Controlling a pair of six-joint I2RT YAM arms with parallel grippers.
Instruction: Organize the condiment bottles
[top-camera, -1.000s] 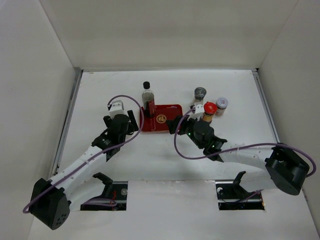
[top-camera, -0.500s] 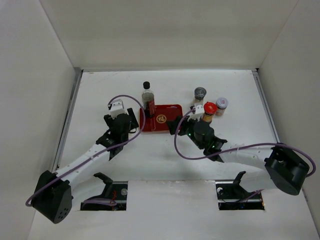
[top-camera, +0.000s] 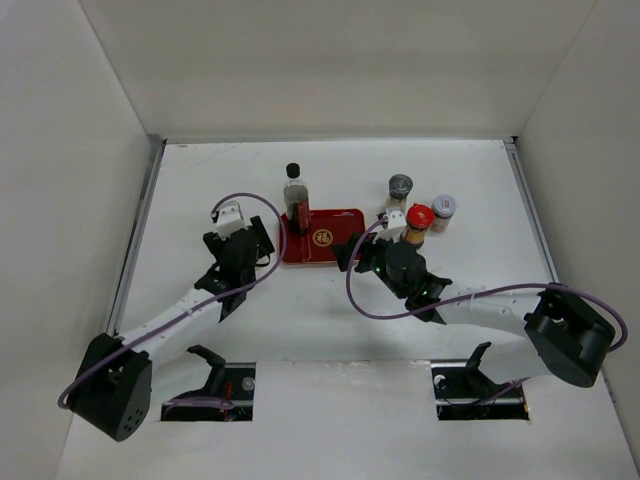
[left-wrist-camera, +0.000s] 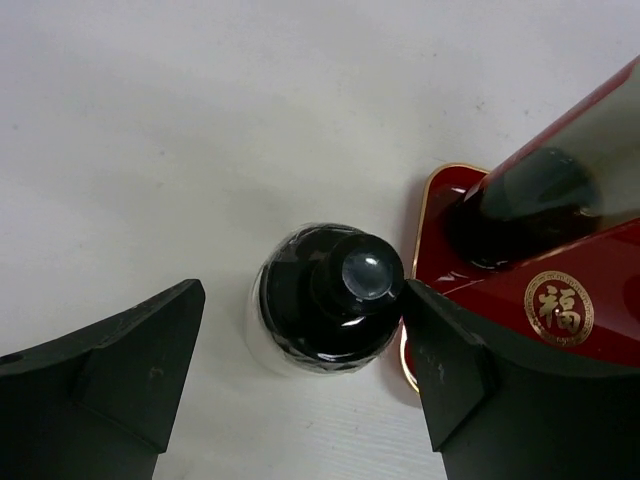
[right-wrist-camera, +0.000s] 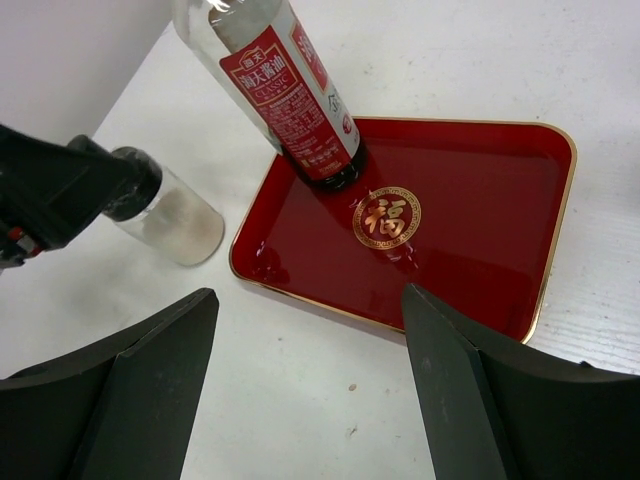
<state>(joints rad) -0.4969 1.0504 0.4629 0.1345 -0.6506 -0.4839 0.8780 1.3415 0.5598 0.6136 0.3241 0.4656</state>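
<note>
From above, the red tray (top-camera: 340, 226) sits in the middle of the white table (top-camera: 200, 180). The tall soy sauce bottle (top-camera: 295, 194) stands in the tray's back left corner. To the right of the tray, on the table, stand a grey-capped shaker (top-camera: 400, 187), a red-capped orange bottle (top-camera: 419, 222) and a small red-labelled jar (top-camera: 443, 211). The left pincer (top-camera: 265, 238) is at the tray's left side. The right pincer (top-camera: 347, 254) is at its front right corner. In the left wrist view, the left pincer (left-wrist-camera: 300, 300) is wide open, with a dark-capped shaker (left-wrist-camera: 330, 300) standing between its fingers, just beside the tray (left-wrist-camera: 590, 270). The shaker is close to the right finger (left-wrist-camera: 455, 365), and there is a gap on the other side. In the right wrist view, the right pincer (right-wrist-camera: 310, 300) is wide open and holds nothing. It hangs over the front edge of the tray (right-wrist-camera: 470, 200). The soy sauce bottle (right-wrist-camera: 290, 85) stands in the tray, and the shaker (right-wrist-camera: 175, 215) is on the table beside it.
</note>
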